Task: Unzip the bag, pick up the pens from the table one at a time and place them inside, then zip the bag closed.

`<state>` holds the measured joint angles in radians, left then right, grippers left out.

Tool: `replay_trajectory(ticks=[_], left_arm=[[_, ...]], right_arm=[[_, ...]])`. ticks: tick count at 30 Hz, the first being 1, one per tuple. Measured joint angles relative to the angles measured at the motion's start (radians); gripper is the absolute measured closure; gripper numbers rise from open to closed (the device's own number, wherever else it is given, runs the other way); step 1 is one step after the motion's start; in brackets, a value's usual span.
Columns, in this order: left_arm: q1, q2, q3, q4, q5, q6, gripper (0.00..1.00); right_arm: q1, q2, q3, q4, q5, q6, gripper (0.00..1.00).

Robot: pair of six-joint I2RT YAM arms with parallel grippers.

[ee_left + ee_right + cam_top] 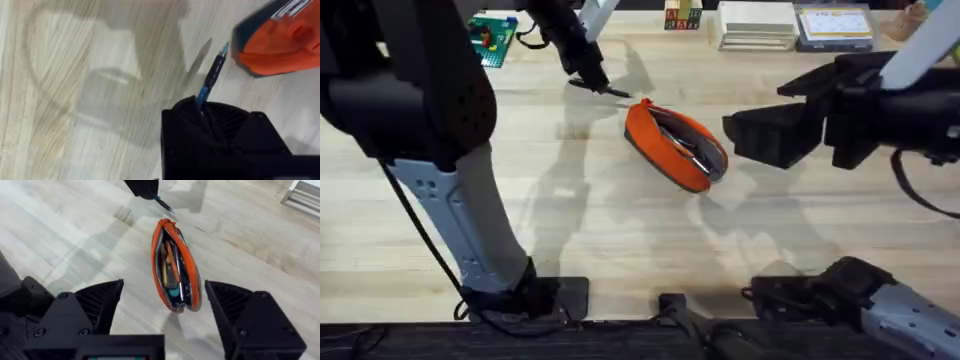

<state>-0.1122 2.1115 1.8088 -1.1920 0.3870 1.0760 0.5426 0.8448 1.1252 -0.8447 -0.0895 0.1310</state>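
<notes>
Orange pencil pouch [675,147]: lay unzipped mid-table [620,230], pens inside. One pen [212,76] was gripped by the left hand [588,72] just beside the pouch. Right hand [162,312]: held open, empty, near the pouch.

table [570,210]: pale wood planks, visible grain, smooth with a soft sheen | bag [672,143]: orange woven cloth, matt, dark edging, greyish lining inside | pen [212,77]: glossy black plastic, translucent blue end | left gripper [202,107]: matt black plastic, ribbed face | right gripper [165,312]: matt black plastic, ribbed fingers
</notes>
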Motion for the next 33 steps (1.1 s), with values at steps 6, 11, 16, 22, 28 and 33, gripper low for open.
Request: replay_trajectory(ticks=[6,11,16,22,28,33], left_arm=[[0.003,-0.102,0.0,-0.032,-0.015,-0.003,0.961],[0.004,-0.208,0.0,-0.046,0.018,-0.002,0.961],[0.004,-0.25,-0.02,-0.045,0.033,0.008,0.961],[0.004,-0.351,-0.119,-0.003,0.047,0.02,0.961],[0.003,-0.483,-0.245,0.059,0.055,0.024,0.961],[-0.017,-0.601,-0.347,0.112,0.062,0.025,0.961]], right_arm=[[0.0,0.0,0.0,0.015,0.0,0.0,0.003],[0.0,0.0,0.0,0.033,0.0,0.0,0.003],[0.0,0.0,0.0,0.033,0.0,0.0,0.003],[0.0,0.0,0.0,0.033,0.0,0.0,0.003],[0.0,0.0,0.0,0.033,0.0,0.0,0.003],[0.0,0.0,0.0,0.033,0.0,0.0,0.003]])
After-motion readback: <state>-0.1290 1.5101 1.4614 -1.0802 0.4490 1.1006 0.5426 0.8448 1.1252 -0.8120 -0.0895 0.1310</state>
